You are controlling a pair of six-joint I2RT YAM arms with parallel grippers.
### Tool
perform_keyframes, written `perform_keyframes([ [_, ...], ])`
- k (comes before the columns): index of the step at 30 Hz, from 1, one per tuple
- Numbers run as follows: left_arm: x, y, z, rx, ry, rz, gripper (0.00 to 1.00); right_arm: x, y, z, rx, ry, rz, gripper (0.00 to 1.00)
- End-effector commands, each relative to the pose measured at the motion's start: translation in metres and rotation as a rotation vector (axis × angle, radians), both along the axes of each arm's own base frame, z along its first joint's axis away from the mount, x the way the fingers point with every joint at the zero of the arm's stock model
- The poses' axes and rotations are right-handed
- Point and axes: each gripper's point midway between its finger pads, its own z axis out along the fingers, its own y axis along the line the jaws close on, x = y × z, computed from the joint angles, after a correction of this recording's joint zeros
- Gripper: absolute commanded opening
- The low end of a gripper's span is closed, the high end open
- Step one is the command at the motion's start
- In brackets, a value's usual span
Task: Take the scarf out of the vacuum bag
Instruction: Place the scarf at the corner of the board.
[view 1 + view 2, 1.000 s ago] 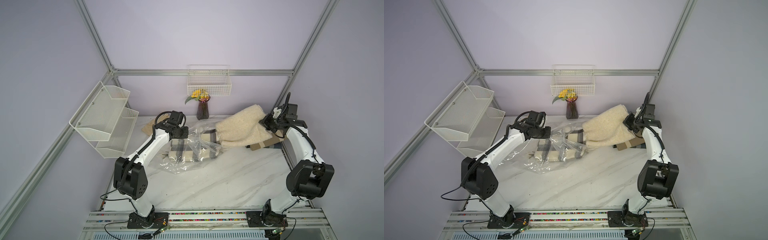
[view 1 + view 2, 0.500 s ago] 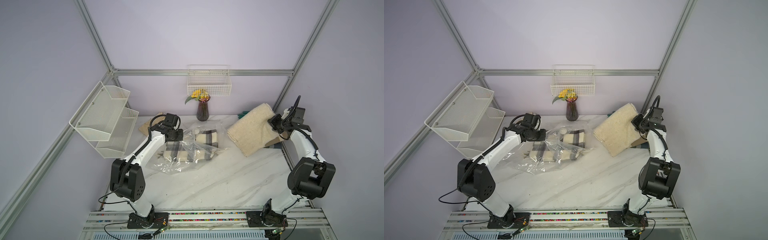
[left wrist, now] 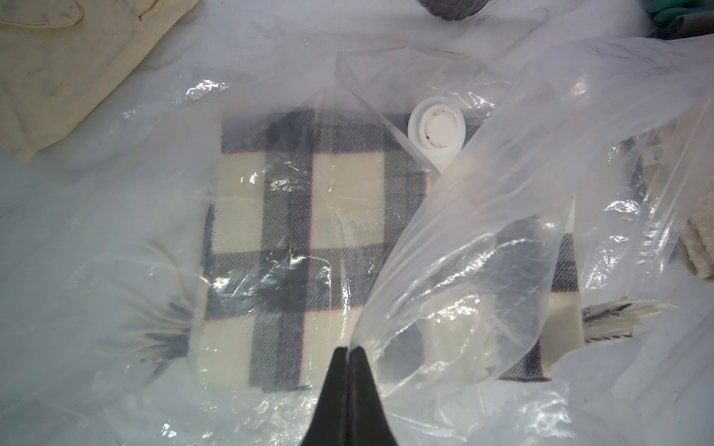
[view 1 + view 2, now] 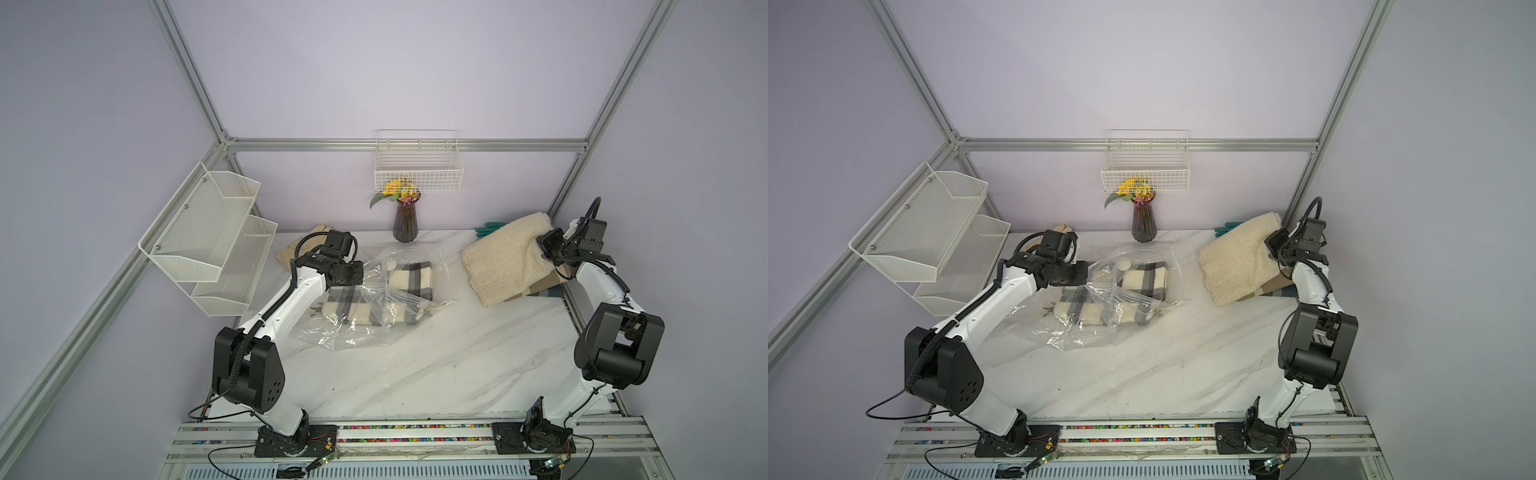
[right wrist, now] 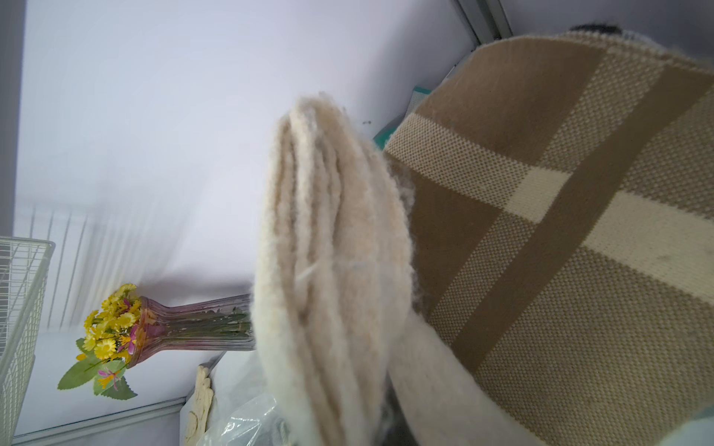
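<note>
Pull-out looks basically done
Mid-left, left gripper pinches shut on the crinkly clear plastic vacuum bag; upper right, right gripper clamps the fluffy cream scarf, clear of the bag. Next: set it down, probably.

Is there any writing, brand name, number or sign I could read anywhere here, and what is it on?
Nothing here is legible.
Faint pale marking on the left arm's black wrist housing: too small to read.
Small white tag with dark marks, seen through the crinkly clear plastic vacuum bag: too blurred to read.
No other writing, number or sign shows anywhere.
</note>
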Motion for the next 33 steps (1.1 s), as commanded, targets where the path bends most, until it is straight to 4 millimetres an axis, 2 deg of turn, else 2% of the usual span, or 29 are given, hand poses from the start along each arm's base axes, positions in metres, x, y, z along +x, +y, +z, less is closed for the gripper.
perform_keyframes([
  [1,-0.001,0.008,0.016,-0.002,-0.045,0.025,0.00,0.007,-0.018,0.052,-0.043,-0.151,-0.042,0.00],
  [10,-0.001,0.007,0.016,-0.010,-0.043,0.021,0.00,-0.001,-0.056,0.056,-0.039,-0.164,-0.099,0.00],
  [17,0.000,0.004,0.017,-0.021,-0.042,0.014,0.00,-0.004,-0.063,0.056,-0.095,-0.159,-0.126,0.00],
  [24,0.000,0.004,0.018,-0.023,-0.042,0.012,0.00,-0.006,-0.065,0.055,-0.102,-0.155,-0.136,0.06],
  [25,0.000,0.004,0.018,-0.022,-0.042,0.011,0.00,-0.006,-0.065,0.056,-0.102,-0.157,-0.138,0.09],
  [28,-0.002,0.004,0.017,-0.021,-0.040,0.012,0.00,-0.007,-0.066,0.056,-0.101,-0.156,-0.142,0.29],
  [32,-0.003,0.004,0.019,-0.023,-0.044,0.010,0.00,-0.012,-0.069,0.057,-0.101,-0.153,-0.159,0.80],
  [33,-0.003,0.004,0.019,-0.025,-0.044,0.009,0.00,-0.013,-0.069,0.058,-0.105,-0.155,-0.162,0.88],
])
